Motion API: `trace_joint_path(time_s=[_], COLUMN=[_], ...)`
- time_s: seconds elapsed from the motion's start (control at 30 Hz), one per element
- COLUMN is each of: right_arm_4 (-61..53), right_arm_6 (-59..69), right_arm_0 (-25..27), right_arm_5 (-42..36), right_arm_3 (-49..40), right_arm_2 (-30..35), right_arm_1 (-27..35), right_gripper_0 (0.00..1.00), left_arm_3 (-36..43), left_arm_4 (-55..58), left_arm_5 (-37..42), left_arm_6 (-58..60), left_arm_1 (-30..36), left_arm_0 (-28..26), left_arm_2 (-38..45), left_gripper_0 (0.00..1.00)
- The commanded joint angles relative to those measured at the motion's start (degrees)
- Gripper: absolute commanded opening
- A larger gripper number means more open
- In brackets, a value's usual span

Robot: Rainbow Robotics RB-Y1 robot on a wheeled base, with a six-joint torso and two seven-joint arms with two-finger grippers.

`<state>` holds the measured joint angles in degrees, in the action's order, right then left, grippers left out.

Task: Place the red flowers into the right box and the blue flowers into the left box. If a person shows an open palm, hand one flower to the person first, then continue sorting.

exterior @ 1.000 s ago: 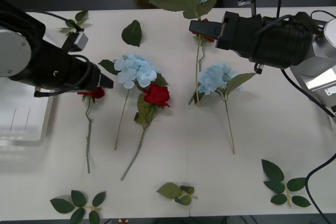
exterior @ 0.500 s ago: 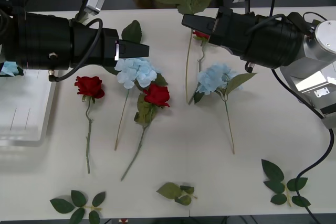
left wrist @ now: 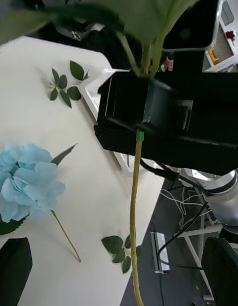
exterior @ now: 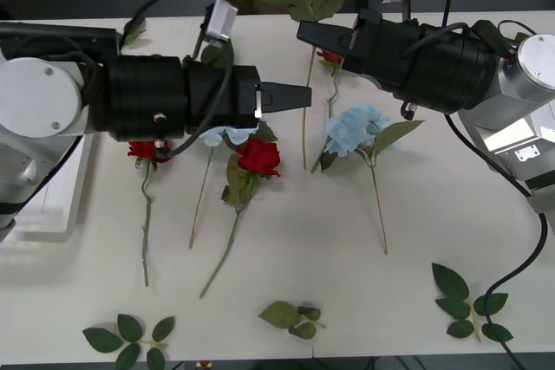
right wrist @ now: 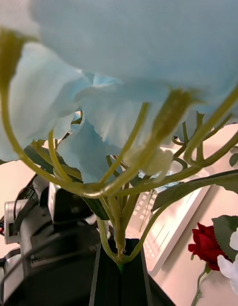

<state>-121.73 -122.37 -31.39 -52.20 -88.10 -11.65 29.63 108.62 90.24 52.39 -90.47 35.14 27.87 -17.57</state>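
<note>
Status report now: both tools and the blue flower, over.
Right tool shut on blue flower, held high at table's far edge. Left tool open, level, pointing at hanging stem. Stem between its fingers.

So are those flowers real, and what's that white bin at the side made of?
They look artificial. The blue flowers have matte, cloth-like petals, and the red flowers a velvety fabric look on thin, stiff, plastic-looking stems. The left box looks like smooth, slightly glossy white plastic. The right gripper holds one blue flower up.
</note>
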Motion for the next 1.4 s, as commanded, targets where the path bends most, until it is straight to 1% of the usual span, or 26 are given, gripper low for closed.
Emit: trace_joint_path(time_s=[0.03,0.17,0.37,0.4,0.43,0.47,0.83,0.87,0.9,0.93,1.03,1.07,1.1,1.13,1.27,1.4], right_arm_4=[-0.9,-0.9,-0.9,-0.9,-0.9,-0.9,-0.9,-0.9,-1.0,-1.0,-1.1,-1.1,-1.1,-1.1,-1.1,-2.4], right_arm_6=[-1.7,-1.9,-2.1,-2.2,-2.3,-2.3,-2.5,-2.5,-2.7,-2.8,-3.0,-3.0,-3.1,-3.4,-3.9,-4.1], right_arm_0=[0.1,0.1,0.2,0.2,0.2,0.2,0.3,0.4,0.4,0.5,0.9,1.0,1.2,1.5,2.6,5.5], right_arm_5=[0.7,0.9,1.0,1.0,1.1,1.1,1.5,1.6,1.8,1.8,1.8,1.8,1.8,1.8,1.1,2.0], right_arm_3=[-2.6,-2.6,-2.5,-2.6,-2.6,-2.5,-2.6,-2.6,-2.6,-2.5,-2.6,-2.5,-2.5,-2.6,-2.5,-2.6], right_arm_2=[-0.2,-0.2,-0.1,-0.2,-0.2,-0.2,-0.2,-0.2,-0.1,-0.1,0.0,0.0,0.2,0.5,1.9,4.6], right_arm_1=[-1.2,-1.2,-1.2,-1.2,-1.2,-1.2,-1.2,-1.2,-1.2,-1.2,-1.2,-1.2,-0.9,-0.5,1.0,3.3], right_gripper_0=[0.00,0.00,0.00,0.00,0.00,0.00,0.00,0.08,0.26,0.41,0.78,0.81,0.88,0.91,0.92,0.92], left_arm_3=[-3.3,-5.4,-7.5,-7.6,-7.6,-7.6,-7.6,-7.6,-7.6,-7.6,-7.6,-7.6,-7.6,-7.6,-7.6,-7.6], left_arm_4=[2.5,3.5,3.5,3.7,3.7,3.8,5.2,5.2,5.4,5.4,5.4,5.4,5.5,5.5,5.6,5.8], left_arm_5=[-3.9,-6.1,-6.2,-6.2,-6.2,-6.2,-6.2,-6.2,-6.2,-6.2,-6.2,-6.2,-6.3,-6.5,-6.5,-6.5], left_arm_6=[-2.9,-2.9,-3.0,-3.0,-3.0,-3.0,-4.3,-4.3,-4.4,-4.4,-4.6,-4.6,-4.7,-4.8,-5.1,-5.3], left_arm_1=[0.5,-0.1,-2.2,-2.3,-2.3,-2.3,-2.4,-2.3,-2.3,-2.3,-2.3,-2.3,-2.3,-2.3,-2.3,-2.2], left_arm_0=[6.0,8.9,10.8,10.9,10.9,10.9,10.7,10.7,10.7,10.7,10.7,10.7,10.7,10.6,10.6,10.5], left_arm_2=[-6.2,-9.2,-9.5,-9.6,-9.6,-9.5,-9.5,-9.5,-9.5,-9.5,-9.5,-9.5,-9.5,-9.5,-9.5,-9.5], left_gripper_0=[1.00,1.00,1.00,0.76,0.42,0.00,0.00,0.00,0.00,0.00,0.00,0.00,0.00,0.00,0.00,0.00])
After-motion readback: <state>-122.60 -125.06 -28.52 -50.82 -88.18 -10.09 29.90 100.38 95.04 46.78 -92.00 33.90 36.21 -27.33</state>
